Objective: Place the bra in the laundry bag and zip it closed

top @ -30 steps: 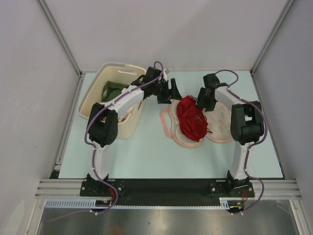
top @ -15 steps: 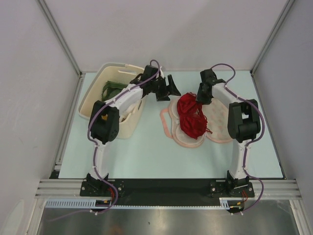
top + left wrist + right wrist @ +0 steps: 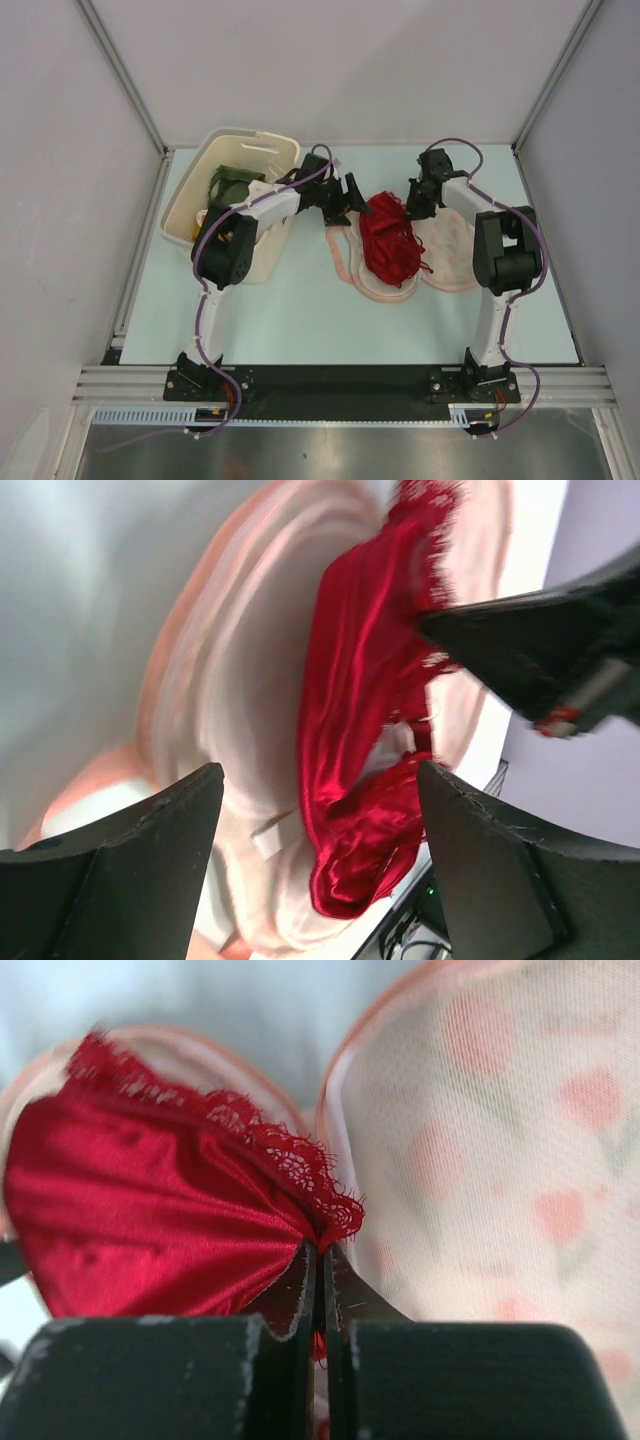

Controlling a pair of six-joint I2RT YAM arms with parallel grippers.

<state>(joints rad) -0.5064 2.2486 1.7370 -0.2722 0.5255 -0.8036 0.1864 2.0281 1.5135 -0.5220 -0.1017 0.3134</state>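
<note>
Right wrist view: my right claw [image 3: 320, 1255] is pressed together on the lace edge of the bra [image 3: 150, 1220].
Its fingers [image 3: 180, 1370] meet with a fold of deep red satin pinched between them, just where the scalloped trim ends. The laundry bag [image 3: 500, 1140] lies beside and beneath, its pale pink mesh printed with flower shapes. In the top view the bra sits bunched on the left lobe of the bag, on the pale table [image 3: 290, 300]. My left claw [image 3: 345, 197] hangs spread wide at the bag's far left rim, gripping nothing; its wrist view shows red cloth and pink edging beyond the parted fingers. A cream basket [image 3: 190, 205] holding green clothes [image 3: 232, 183] stands to the left, apart from the bag.
</note>
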